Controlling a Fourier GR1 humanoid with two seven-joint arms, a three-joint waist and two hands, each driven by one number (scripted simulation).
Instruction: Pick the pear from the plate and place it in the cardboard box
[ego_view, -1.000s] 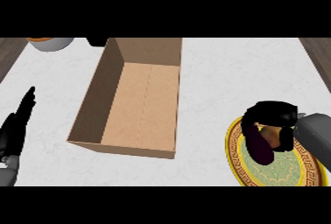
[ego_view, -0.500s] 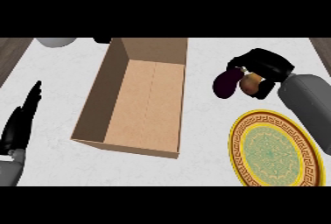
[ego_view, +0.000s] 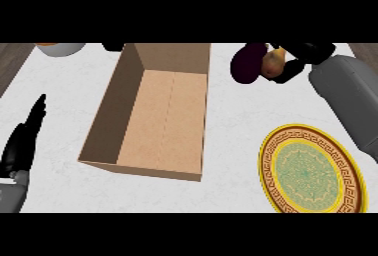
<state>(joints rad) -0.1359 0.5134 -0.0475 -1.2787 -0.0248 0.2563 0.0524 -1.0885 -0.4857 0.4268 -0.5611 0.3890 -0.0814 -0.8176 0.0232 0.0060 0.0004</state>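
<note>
Right hand (ego_view: 299, 57) fingers curled holding yellow-brown pear (ego_view: 272, 61), open brown cardboard box (ego_view: 151, 112) at its 8 o'clock.

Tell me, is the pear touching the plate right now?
Apart. The head view shows the pear held in the right hand near the counter's far edge, with bare white counter between it and the plate.

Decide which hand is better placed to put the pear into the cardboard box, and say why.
Right. The right hand already holds the pear beside the cardboard box; the left hand rests open at the left edge.
</note>
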